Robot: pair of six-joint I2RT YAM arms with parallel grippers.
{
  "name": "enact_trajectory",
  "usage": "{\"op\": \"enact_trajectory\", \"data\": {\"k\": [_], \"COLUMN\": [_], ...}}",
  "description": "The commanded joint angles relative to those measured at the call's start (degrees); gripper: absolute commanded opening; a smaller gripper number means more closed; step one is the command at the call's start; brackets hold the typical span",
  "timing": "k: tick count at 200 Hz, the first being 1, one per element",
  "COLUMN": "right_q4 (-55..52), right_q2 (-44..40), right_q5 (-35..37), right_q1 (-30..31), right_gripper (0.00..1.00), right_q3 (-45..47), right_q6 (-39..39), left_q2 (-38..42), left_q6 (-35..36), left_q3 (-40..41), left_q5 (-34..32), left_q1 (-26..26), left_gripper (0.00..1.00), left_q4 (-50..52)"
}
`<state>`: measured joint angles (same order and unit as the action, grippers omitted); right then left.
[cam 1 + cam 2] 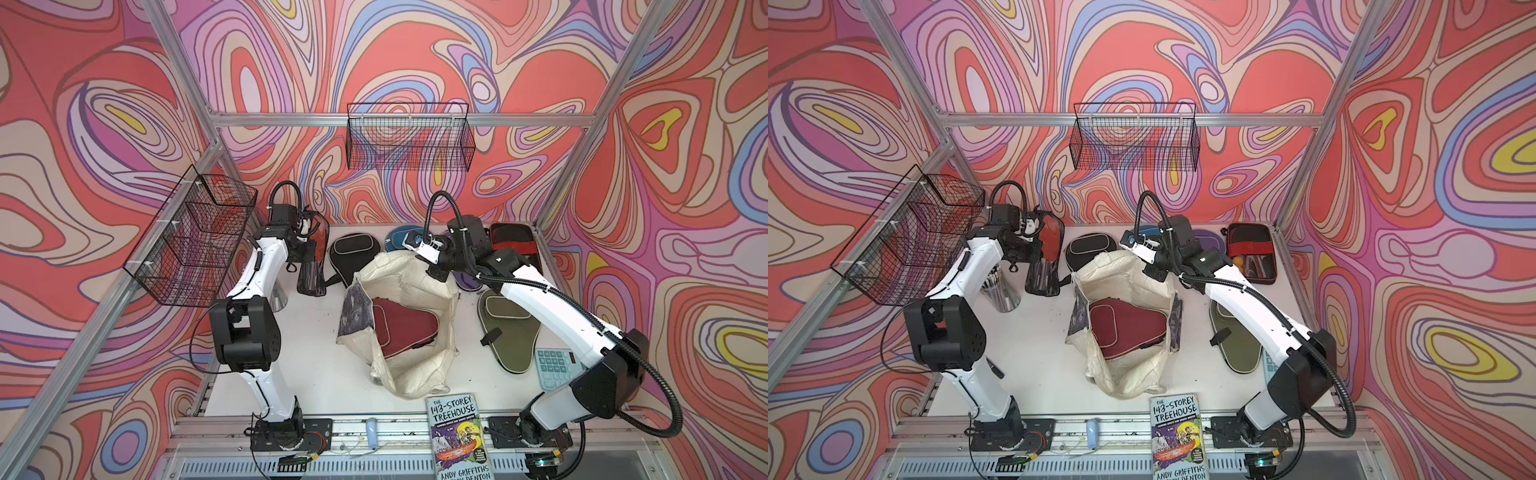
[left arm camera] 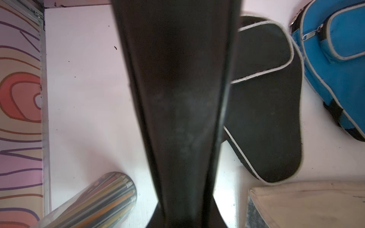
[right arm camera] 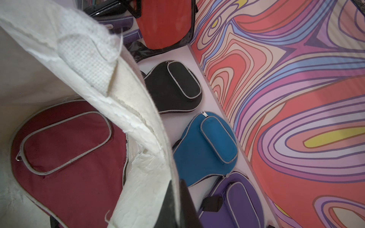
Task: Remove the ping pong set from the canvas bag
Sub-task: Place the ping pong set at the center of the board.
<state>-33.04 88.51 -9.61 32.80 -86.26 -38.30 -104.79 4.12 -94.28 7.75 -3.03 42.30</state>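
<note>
Nearly done, I judge: 4 zip covers, the black cover [image 1: 353, 254] at 11 o'clock of the canvas bag [image 1: 415, 384], the blue cover [image 1: 398, 241] at 12, the purple cover [image 1: 467, 283] at 1 and the olive cover [image 1: 509, 330] at 3, lie on the counter [image 1: 307, 365] with 1 rectangular paddle case [image 1: 512, 241] at 2. Only the maroon cover [image 1: 405, 328] shows inside the bag, mid-counter. The left hand [image 1: 306, 249], at 10 o'clock, is narrowly clamped on a 2nd paddle case [image 1: 311, 272] hanging upright, and the right hand [image 1: 437, 272] pinches the bag's rim at 1 o'clock.
</note>
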Motion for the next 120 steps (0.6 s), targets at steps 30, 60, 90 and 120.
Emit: {"op": "enact_trajectory", "data": {"k": [30,60,90,120], "right_q4": [0.0,-0.1,0.0,0.3], "right_q2": [0.7,1.0,1.2,1.5], "right_q5": [0.1,0.3,0.5,0.5], "right_q1": [0.0,0.0,0.0,0.0], "right_gripper": [0.0,0.0,0.0,0.0], "right_q3": [-0.3,-0.5,-0.6,-0.3], "right_q6": [-0.2,-0.2,0.0,0.2], "left_q2": [-4.3,-7.1,-8.9,-10.1], "left_q6": [2.1,3.0,4.0,5.3], "left_q3": [-2.8,-4.7,-5.6,-4.9], "left_q5": [-0.8,-3.8,-8.1,-9.6], "left_q1": [-0.4,-0.4,-0.4,-0.4], "left_gripper": [0.0,0.01,0.03,0.06], "left_q4": [1.1,2.1,2.4,1.3]}}
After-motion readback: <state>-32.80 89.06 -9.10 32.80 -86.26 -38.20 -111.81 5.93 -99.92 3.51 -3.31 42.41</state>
